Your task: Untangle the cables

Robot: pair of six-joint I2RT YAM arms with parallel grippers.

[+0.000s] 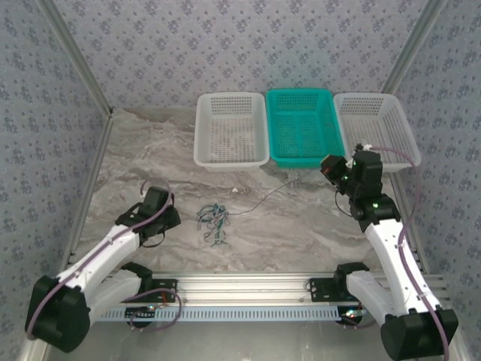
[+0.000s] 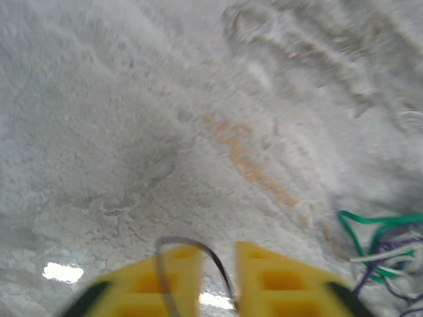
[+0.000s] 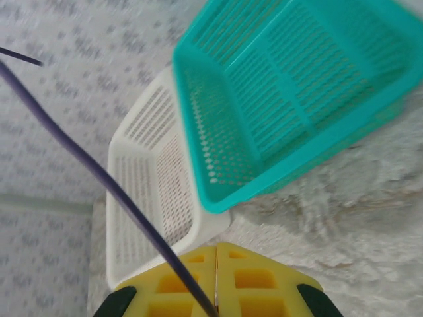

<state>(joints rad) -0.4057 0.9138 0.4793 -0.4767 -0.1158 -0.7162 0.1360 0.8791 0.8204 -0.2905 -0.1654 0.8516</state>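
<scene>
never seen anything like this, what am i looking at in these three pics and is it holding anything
These are two robot arms bolted at the near edge of a marbled table, each ending in a two-fingered claw. The wide picture looks down from above and behind them. The other two pictures come from cameras on the wrists, so the yellow shapes at the bottom are each claw's own fingers.

On the table lie a tangle of thin cables and, at the far end, a left white basket, a teal basket and a right white basket.

The right claw is shut on a thin dark cable that seems to lead toward the tangle. The left claw is open, with a loop of thin wire at its fingers.
</scene>
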